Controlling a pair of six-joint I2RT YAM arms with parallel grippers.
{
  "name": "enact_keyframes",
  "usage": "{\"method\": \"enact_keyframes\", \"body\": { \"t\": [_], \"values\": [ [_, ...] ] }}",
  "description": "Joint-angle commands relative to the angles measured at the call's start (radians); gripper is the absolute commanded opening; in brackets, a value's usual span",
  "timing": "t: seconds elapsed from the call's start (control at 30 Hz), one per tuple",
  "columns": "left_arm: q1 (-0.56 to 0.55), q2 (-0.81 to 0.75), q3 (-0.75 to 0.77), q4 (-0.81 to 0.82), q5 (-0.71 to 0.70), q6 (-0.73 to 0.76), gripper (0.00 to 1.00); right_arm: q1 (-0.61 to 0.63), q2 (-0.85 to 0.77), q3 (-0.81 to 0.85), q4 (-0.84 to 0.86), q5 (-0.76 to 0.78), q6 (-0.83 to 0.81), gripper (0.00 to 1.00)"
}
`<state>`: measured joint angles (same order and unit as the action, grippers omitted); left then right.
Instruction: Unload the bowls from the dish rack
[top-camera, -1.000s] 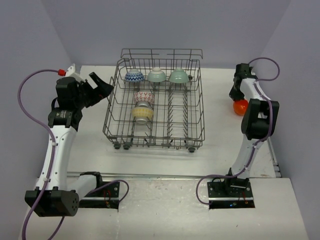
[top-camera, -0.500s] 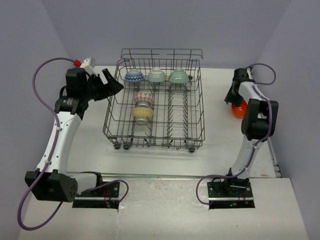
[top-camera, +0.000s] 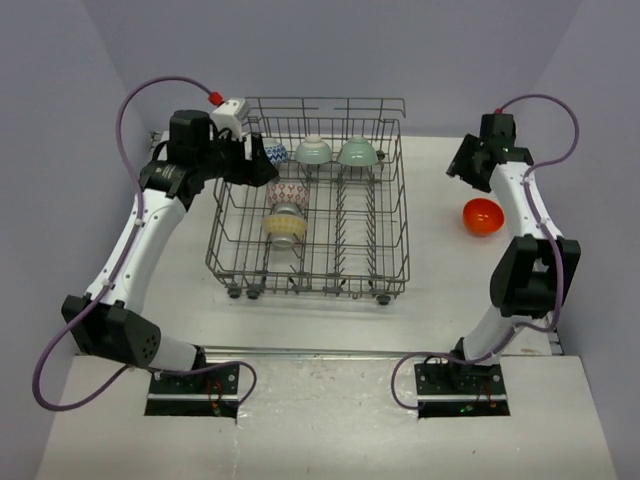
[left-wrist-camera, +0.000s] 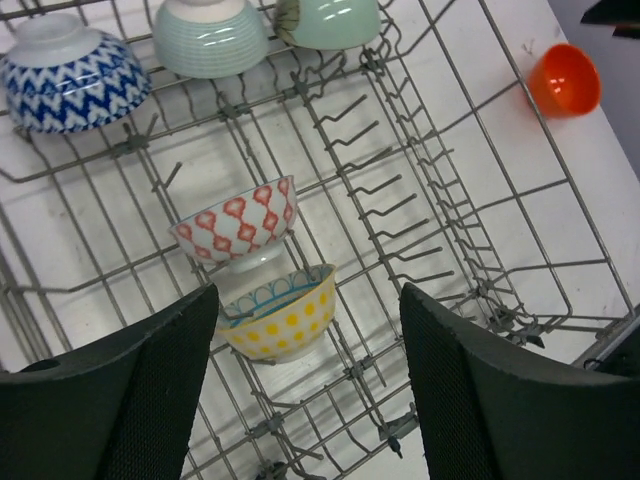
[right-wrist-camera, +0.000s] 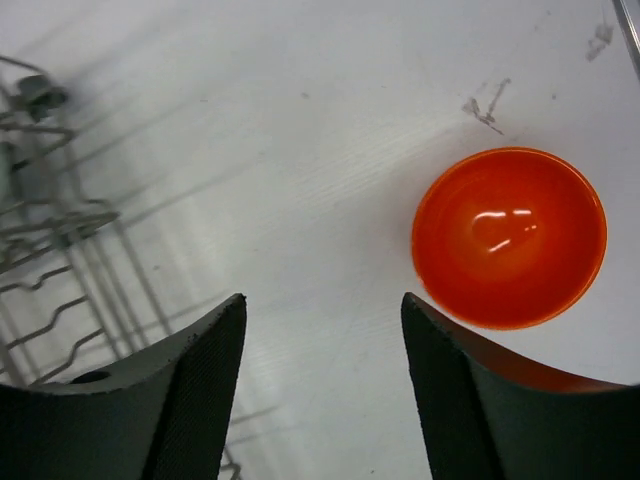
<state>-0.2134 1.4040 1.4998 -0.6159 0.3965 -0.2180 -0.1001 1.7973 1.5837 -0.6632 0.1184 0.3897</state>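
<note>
Your left arm (top-camera: 140, 240) climbs from its base at the near left edge, bends at a low elbow and reaches up and across to the far left corner of the dish rack (top-camera: 404, 200). The left gripper (top-camera: 258, 168) hangs over that corner, angled down into the basket. Its jaws stand wide apart with nothing between them.

From the left wrist, the red-and-white bowl (left-wrist-camera: 238, 222) and the yellow dotted bowl (left-wrist-camera: 285, 318) lie on their sides among the tines, touching each other, framed between the two dark fingers (left-wrist-camera: 130, 400) but below them and untouched. Along the far row sit the blue-and-white bowl (left-wrist-camera: 70, 78), nearest the gripper, then the ribbed mint bowl (left-wrist-camera: 208, 38) and the plain mint bowl (left-wrist-camera: 328, 20), all bases up.

Your right arm (top-camera: 527, 205) stands tall from its base, its forearm stretched toward the far right of the table (top-camera: 440, 290). The right gripper (top-camera: 462, 165) is raised above the tabletop, jaws parted and empty. The orange bowl (right-wrist-camera: 508, 238) rests upright on the table, outside the rack and well to its right, just beside the right gripper's fingers but clear of them
</note>
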Motion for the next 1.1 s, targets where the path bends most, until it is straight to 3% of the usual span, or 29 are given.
{"method": "enact_keyframes", "body": {
  "t": [0.0,0.17,0.3,0.37,0.6,1.07],
  "values": [
    [-0.014,0.082,0.121,-0.059,0.109,0.158,0.74,0.075,-0.154,0.061,-0.048,-0.036,-0.032,0.66],
    [-0.017,0.234,0.256,-0.123,0.177,0.264,0.72,0.085,-0.292,0.009,-0.085,-0.173,-0.006,0.66],
    [-0.023,0.353,0.329,-0.217,0.196,0.363,0.63,0.17,-0.366,-0.059,-0.085,-0.177,-0.011,0.67],
    [-0.026,0.395,0.326,-0.289,0.226,0.403,0.6,0.191,-0.394,-0.1,-0.081,-0.201,-0.005,0.67],
    [-0.053,0.466,0.238,-0.306,0.297,0.408,0.55,0.261,-0.409,-0.133,-0.107,-0.206,-0.012,0.67],
    [-0.053,0.441,0.16,-0.32,0.344,0.394,0.54,0.293,-0.42,-0.177,-0.075,-0.233,-0.023,0.67]
  ]
}}
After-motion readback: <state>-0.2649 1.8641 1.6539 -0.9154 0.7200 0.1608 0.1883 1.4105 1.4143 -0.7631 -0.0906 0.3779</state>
